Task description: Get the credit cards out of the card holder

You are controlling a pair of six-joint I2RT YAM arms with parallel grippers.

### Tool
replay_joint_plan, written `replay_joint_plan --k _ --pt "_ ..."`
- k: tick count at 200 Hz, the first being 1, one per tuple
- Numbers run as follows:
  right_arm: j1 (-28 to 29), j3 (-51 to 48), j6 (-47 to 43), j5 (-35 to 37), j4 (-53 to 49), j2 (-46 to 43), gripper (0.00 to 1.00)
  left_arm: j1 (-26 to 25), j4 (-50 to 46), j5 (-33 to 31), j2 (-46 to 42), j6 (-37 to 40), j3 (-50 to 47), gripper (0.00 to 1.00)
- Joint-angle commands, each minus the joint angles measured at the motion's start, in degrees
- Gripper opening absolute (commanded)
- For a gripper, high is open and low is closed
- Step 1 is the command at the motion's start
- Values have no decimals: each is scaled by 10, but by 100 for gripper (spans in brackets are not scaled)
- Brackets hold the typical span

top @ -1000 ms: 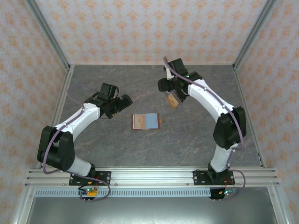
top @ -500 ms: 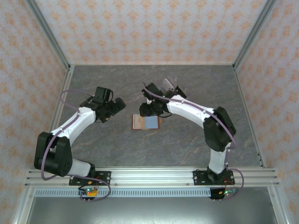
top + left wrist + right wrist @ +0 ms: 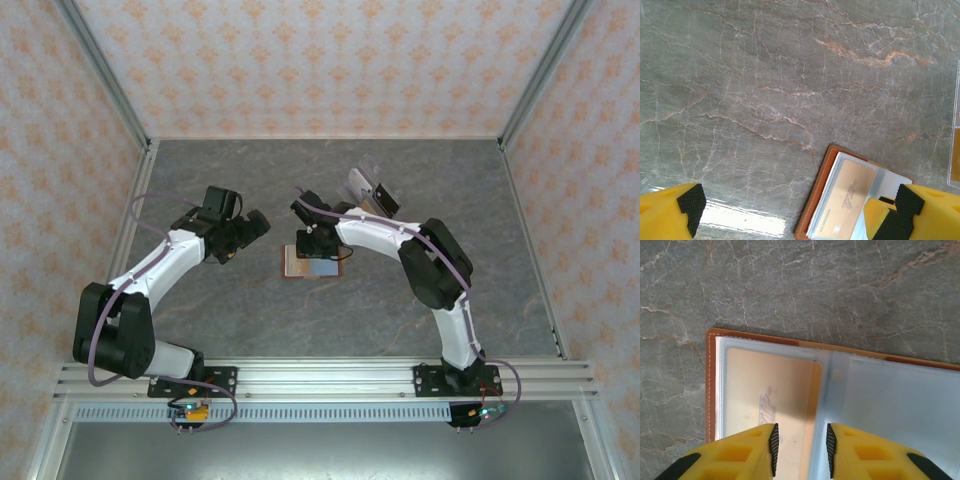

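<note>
Grey table (image 3: 200,300) bears card holder (image 3: 880,390); card's (image 3: 770,390) mark unreadable.

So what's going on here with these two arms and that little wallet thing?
Two robot arms are working on emptying a card holder, which lies open on the table. The right gripper is down over one of its pockets, with its jaws close together at the edge of a yellowish credit card tucked inside. Whether it has hold of the card I can't tell. The left gripper hangs wide open just beside the holder, touching nothing.
</note>
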Motion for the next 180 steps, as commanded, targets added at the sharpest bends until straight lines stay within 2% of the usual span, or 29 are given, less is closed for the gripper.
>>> replay_joint_plan --k 1,97,127,155,180 --pt "1 24 11 14 -9 16 32 5 6 11 12 -2 3 100" --pt "1 45 -9 62 -59 47 25 4 35 73 37 6 -1 99" --pt "1 42 -8 68 -58 47 18 1 48 97 47 6 -4 95" --pt "1 38 -6 69 -55 48 14 -8 57 115 61 8 -3 88" --pt "0 31 -4 67 -50 46 12 -19 68 131 79 9 -1 76"
